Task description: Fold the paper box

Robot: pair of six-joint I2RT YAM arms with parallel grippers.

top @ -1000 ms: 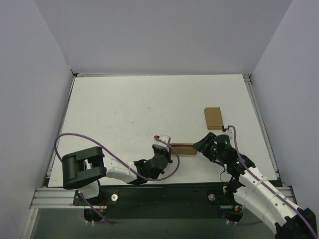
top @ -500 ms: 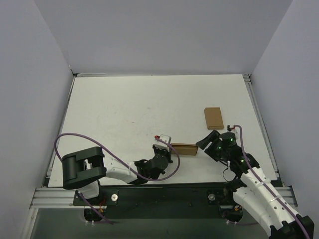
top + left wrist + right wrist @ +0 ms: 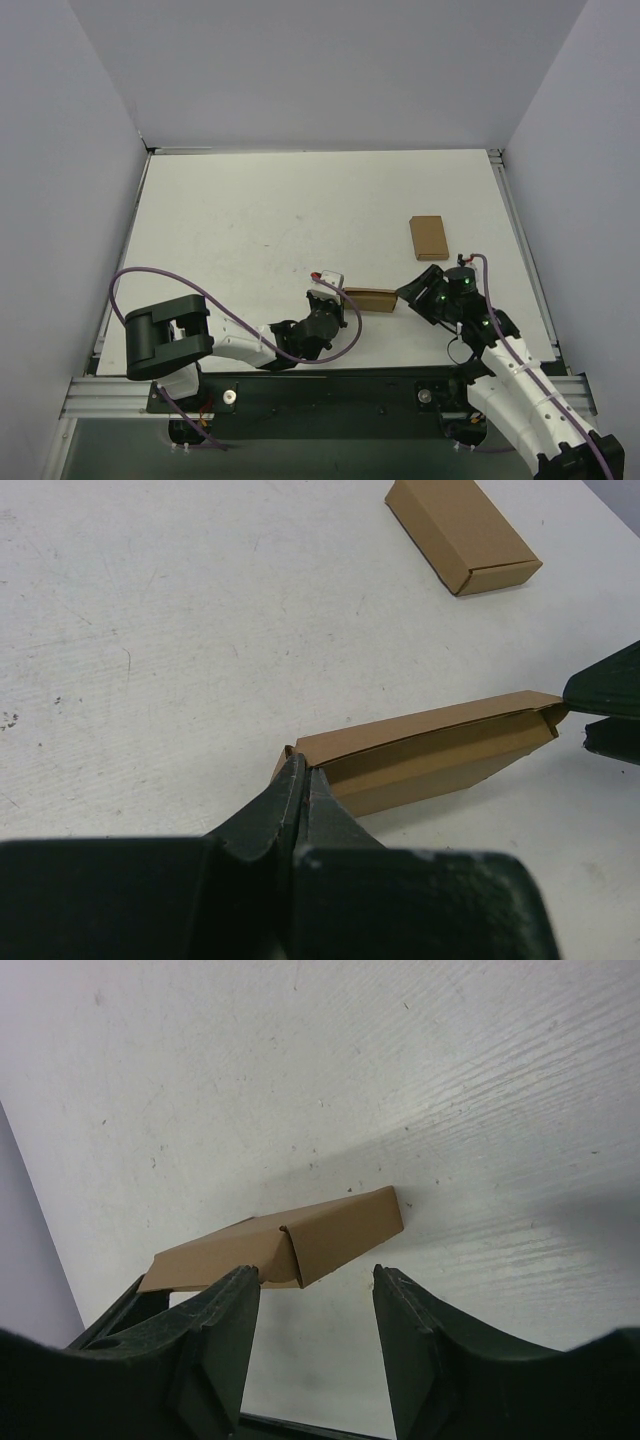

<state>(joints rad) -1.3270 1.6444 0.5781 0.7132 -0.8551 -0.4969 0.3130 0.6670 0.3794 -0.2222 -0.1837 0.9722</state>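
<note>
The paper box [image 3: 370, 299] is a long, low brown cardboard box lying on the white table near the front middle. My left gripper [image 3: 338, 297] is shut on its left end, and the left wrist view shows the two jaws pinched together on the thin wall of that end [image 3: 303, 775]. My right gripper [image 3: 315, 1275] stands open just short of the box's right end [image 3: 345, 1228], where a folded end flap shows. Its left fingertip [image 3: 243, 1282] reaches the box's lower edge. The right fingertip [image 3: 385, 1278] is apart from the box.
A second brown cardboard piece [image 3: 427, 237], closed and flat, lies behind and to the right of the box, also in the left wrist view [image 3: 462, 532]. White walls enclose the table [image 3: 250, 220] on three sides. The arm bases sit at the near edge.
My right gripper has drawn back a little to the right, off the box's right end, and its jaws stand wider apart. The left gripper and the box have not moved.
</note>
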